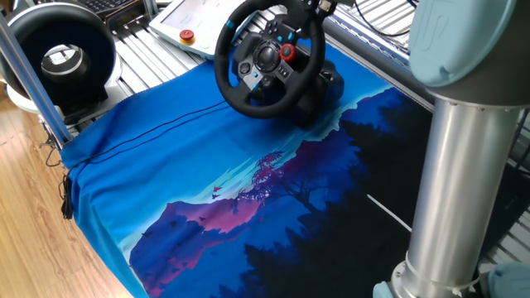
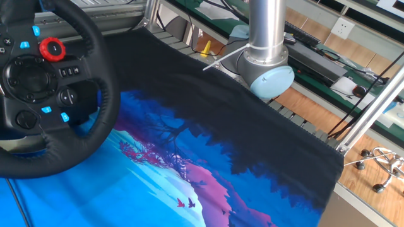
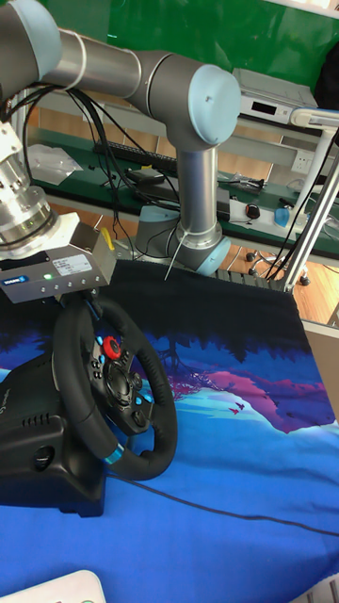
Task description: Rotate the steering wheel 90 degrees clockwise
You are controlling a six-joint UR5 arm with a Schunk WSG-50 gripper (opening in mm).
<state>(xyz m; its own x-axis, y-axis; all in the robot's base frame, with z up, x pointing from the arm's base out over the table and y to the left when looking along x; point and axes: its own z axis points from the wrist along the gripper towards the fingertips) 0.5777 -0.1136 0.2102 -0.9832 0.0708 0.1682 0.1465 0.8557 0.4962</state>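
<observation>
The steering wheel point(image 1: 238, 90) is a black padded rim with a light-blue stripe point(image 1: 225, 31), standing on its base at the far end of the blue cloth. Its hub carries blue buttons and a red dial point(image 1: 287, 50). In the tall fixed view the wheel point(image 3: 156, 394) faces right with the stripe low on the rim. My gripper point(image 3: 88, 306) comes down onto the top of the rim and is shut on it. In one fixed view the gripper point(image 1: 317, 7) sits at the rim's upper right edge, mostly cut off. The other fixed view shows only the wheel point(image 2: 105, 94).
A black ring-shaped fan device point(image 1: 62, 58) stands at the far left behind an aluminium post point(image 1: 25, 74). A white panel with a red button point(image 1: 188, 36) lies behind the wheel. The arm's column point(image 1: 464, 165) and base point(image 2: 268, 69) rise at the cloth's edge.
</observation>
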